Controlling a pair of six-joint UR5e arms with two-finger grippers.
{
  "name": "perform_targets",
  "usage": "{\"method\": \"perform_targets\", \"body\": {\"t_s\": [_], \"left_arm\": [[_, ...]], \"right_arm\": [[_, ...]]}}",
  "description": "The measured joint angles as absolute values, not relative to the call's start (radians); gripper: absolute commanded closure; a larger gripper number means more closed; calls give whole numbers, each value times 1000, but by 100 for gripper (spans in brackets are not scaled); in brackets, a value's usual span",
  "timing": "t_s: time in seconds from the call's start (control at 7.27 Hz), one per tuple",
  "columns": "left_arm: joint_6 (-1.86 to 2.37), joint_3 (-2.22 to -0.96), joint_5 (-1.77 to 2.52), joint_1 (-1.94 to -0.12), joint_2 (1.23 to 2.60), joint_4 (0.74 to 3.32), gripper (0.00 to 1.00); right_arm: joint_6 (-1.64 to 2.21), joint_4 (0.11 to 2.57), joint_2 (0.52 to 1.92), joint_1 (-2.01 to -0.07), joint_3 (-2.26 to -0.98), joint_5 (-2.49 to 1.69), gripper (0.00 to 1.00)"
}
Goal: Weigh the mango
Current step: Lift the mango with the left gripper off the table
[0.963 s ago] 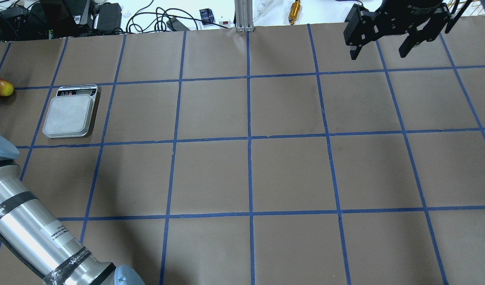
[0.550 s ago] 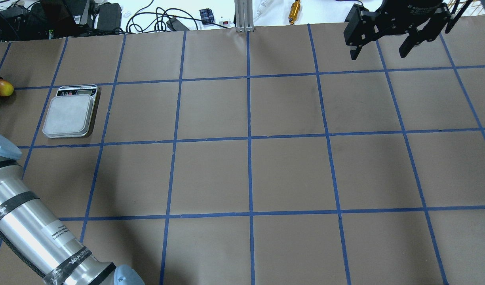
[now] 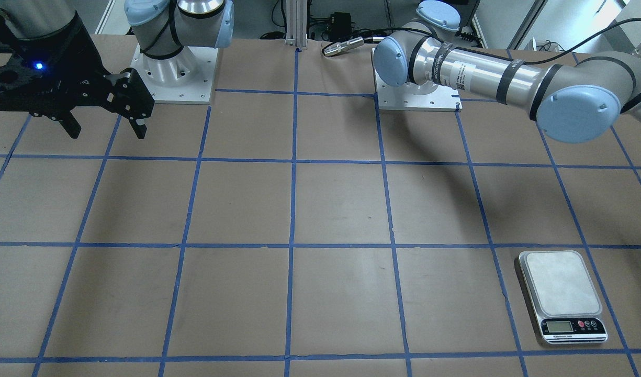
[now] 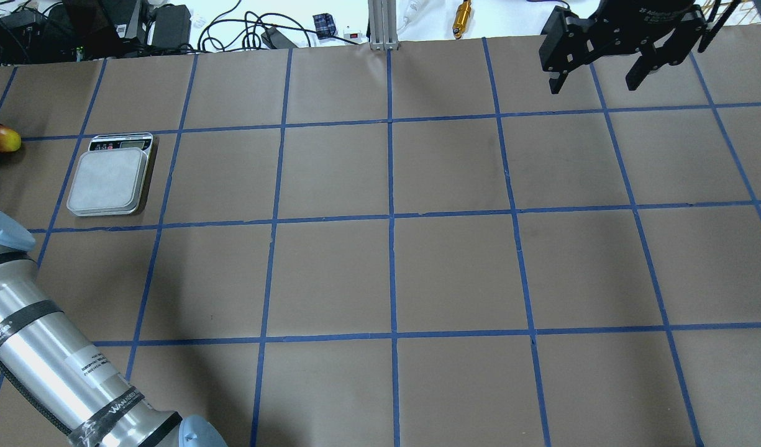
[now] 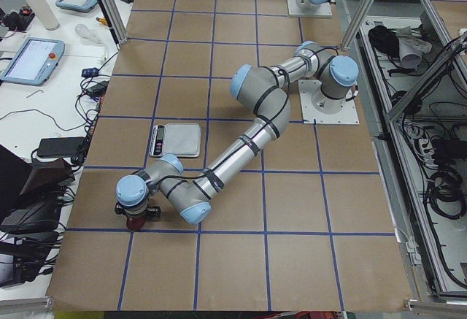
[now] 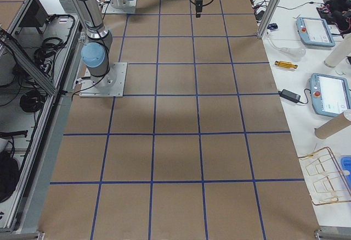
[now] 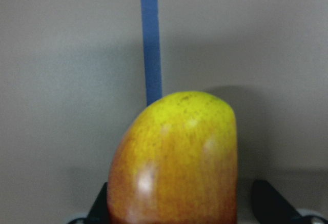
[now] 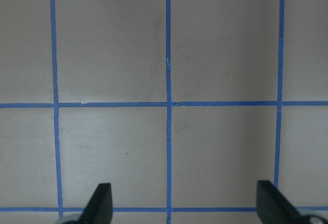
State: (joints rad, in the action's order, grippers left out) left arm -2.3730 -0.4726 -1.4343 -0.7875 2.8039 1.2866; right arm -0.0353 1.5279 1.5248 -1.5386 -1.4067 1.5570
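Observation:
The mango (image 4: 2, 138), yellow at the tip and red-orange behind, lies at the table's far left edge, left of the scale (image 4: 107, 180). In the left wrist view the mango (image 7: 174, 157) fills the space between the spread fingers of my left gripper (image 7: 179, 206), which is open around it. The exterior left view shows that gripper (image 5: 135, 213) pointing down over the mango (image 5: 135, 223). The silver scale also shows in the front-facing view (image 3: 561, 283), its plate bare. My right gripper (image 4: 593, 87) hangs open and empty above the far right of the table, also seen in the front-facing view (image 3: 107, 133).
The brown paper table (image 4: 392, 267) carries a blue tape grid. My left arm's silver forearm (image 4: 51, 366) lies low over the near left corner. Cables, a yellow tool (image 4: 461, 17) and a metal post (image 4: 380, 25) lie beyond the far edge.
My left arm has shifted very slightly at the left edge. The mango, the scale and the right gripper stay where they were.

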Motion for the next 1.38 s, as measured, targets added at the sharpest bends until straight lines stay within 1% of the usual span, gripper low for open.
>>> {"method": "perform_targets", "body": {"t_s": [0.14, 0.28, 0.55, 0.69, 0.96, 1.38], "left_arm": [[-2373, -473, -1434, -787, 2803, 1286, 85], [-2373, -475, -1435, -787, 2798, 1287, 92], [-2372, -494, -1436, -788, 2776, 1287, 91], [-2368, -532, -1440, -792, 2745, 1289, 91], [-2343, -680, -1461, -808, 2630, 1291, 90], [-2268, -974, -1525, -868, 2404, 1290, 90]], "right_arm": [[-35, 1528, 1525, -1539, -1407, 1557, 0], [-35, 1528, 1525, -1538, -1407, 1557, 0], [-35, 1528, 1525, -1538, -1407, 1557, 0], [-35, 1528, 1525, -1538, -1407, 1557, 0], [-35, 1528, 1525, -1539, -1407, 1557, 0], [-35, 1528, 1525, -1539, -1407, 1556, 0]]}}
